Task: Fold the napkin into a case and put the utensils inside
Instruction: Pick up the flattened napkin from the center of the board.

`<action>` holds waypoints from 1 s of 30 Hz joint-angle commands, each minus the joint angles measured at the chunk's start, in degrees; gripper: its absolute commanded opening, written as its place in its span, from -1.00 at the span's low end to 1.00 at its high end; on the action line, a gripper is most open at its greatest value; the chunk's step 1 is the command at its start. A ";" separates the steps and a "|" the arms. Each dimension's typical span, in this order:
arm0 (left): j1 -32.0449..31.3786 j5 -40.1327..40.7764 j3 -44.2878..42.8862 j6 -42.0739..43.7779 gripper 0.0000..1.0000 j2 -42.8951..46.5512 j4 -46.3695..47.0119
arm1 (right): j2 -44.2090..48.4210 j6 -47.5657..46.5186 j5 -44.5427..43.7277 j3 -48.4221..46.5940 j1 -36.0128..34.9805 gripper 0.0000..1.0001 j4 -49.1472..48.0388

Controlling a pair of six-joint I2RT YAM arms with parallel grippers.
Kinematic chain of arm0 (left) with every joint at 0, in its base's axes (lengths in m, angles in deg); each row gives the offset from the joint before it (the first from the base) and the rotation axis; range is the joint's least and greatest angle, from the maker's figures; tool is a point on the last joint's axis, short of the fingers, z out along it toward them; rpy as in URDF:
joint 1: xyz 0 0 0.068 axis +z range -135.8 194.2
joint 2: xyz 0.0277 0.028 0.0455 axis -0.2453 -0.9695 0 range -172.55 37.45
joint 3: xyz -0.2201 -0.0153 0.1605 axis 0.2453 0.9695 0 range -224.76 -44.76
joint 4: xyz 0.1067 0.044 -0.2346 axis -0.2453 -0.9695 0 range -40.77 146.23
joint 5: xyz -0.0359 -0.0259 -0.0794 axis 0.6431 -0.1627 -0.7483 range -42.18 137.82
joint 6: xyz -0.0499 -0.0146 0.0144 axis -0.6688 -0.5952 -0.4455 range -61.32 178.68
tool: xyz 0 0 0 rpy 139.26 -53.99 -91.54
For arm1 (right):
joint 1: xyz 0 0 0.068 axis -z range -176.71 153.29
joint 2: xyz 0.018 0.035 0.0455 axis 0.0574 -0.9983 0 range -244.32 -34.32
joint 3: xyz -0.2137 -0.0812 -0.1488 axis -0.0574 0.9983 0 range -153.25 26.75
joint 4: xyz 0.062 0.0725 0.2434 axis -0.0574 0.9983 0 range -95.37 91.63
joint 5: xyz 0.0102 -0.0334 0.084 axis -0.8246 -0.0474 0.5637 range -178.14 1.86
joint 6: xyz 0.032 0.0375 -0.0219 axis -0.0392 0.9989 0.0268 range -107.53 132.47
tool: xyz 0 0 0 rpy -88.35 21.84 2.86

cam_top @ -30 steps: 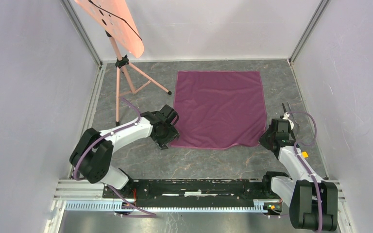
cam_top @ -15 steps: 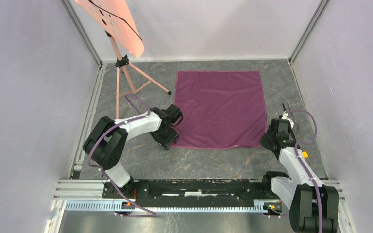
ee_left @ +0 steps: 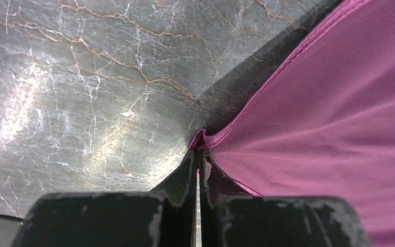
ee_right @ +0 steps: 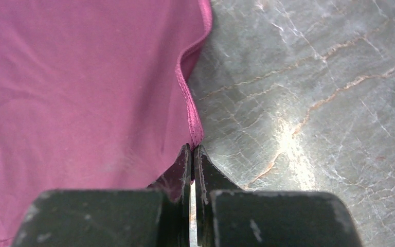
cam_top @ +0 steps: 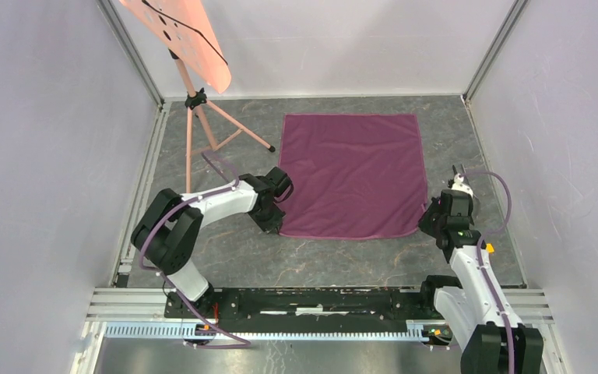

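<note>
1. Lying flat on the grey marble table is the napkin, a big plum-coloured square. It is spread wide open and not folded into a case yet.
2. The left gripper is down at the napkin's near left corner. Its two black fingers are squeezed tight together, and the very tip of the corner is pinched between them (the hem bunches up right at the tips in the left wrist view).
3. Next to that pinch, the cloth edge sits a little way up off the table, with a dark shadow under it.
4. The right gripper is at the napkin's near right corner. Its jaws are squeezed shut on the hem too, and the cloth edge stands up in a small ripple that runs away from the fingertips.
5. Both arms reach in from the near edge, one on each side of the napkin.
6. A pink stand on three thin legs is at the far left of the table. One foot is near the napkin's far left corner but not touching it.
7. A thin dark thing lies to the right of the napkin, just past the right wrist. It is too small to tell what it is.
</note>
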 commanded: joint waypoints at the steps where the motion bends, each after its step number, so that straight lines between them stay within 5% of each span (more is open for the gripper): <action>1: 0.78 7.21 3.09 7.49 -0.96 5.16 6.75 | 3.40 -5.48 6.19 -4.21 -0.08 -1.00 -0.53; 8: 0.87 -3.76 -4.27 28.24 -0.95 32.40 9.98 | 21.76 -4.43 16.95 -13.51 -0.08 -1.00 2.80; 17: 0.77 -21.88 -19.98 36.72 -0.95 58.64 16.88 | 30.95 -1.57 17.31 -46.80 -1.23 -1.00 10.26; 20: 0.77 -19.85 -23.40 37.23 -0.95 61.24 17.12 | 29.90 -0.34 16.42 -54.65 -1.13 -1.00 10.23; 24: 0.78 -15.10 -22.11 37.73 -0.95 59.75 16.65 | 26.93 0.17 16.56 -52.62 -0.72 -1.00 9.14; 30: 0.80 11.08 -23.05 36.05 -0.95 45.57 0.41 | 19.38 0.40 9.98 -38.09 -0.69 -1.00 3.40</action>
